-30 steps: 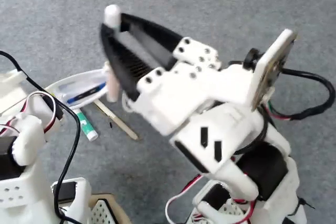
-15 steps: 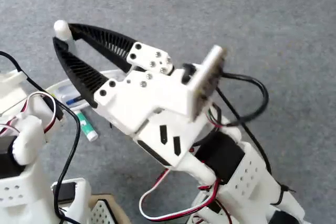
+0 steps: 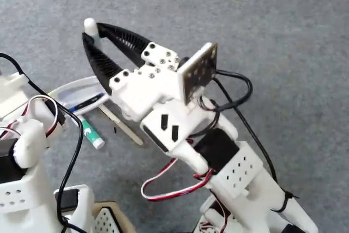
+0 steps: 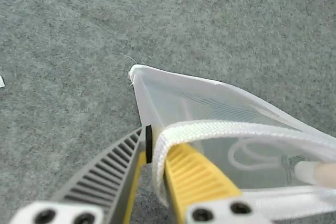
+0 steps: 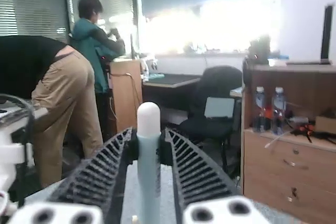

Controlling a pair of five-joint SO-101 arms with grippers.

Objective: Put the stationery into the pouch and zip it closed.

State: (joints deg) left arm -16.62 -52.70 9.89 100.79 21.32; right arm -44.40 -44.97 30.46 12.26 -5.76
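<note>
White-capped stick (image 5: 148, 174) gripped in right hand (image 5: 148, 136)

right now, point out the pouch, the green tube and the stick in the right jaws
pouch (image 4: 210, 106), left wrist view, mesh side wall
green tube (image 3: 91, 133), high view, middle of body
white-capped stick (image 5: 149, 166), right wrist view, body below cap

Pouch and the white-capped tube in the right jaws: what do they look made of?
Pouch: translucent white mesh fabric, fine weave visible, with a woven webbing rim. White-capped tube: probably smooth plastic, judging by its even, faintly glossy surface.
</note>
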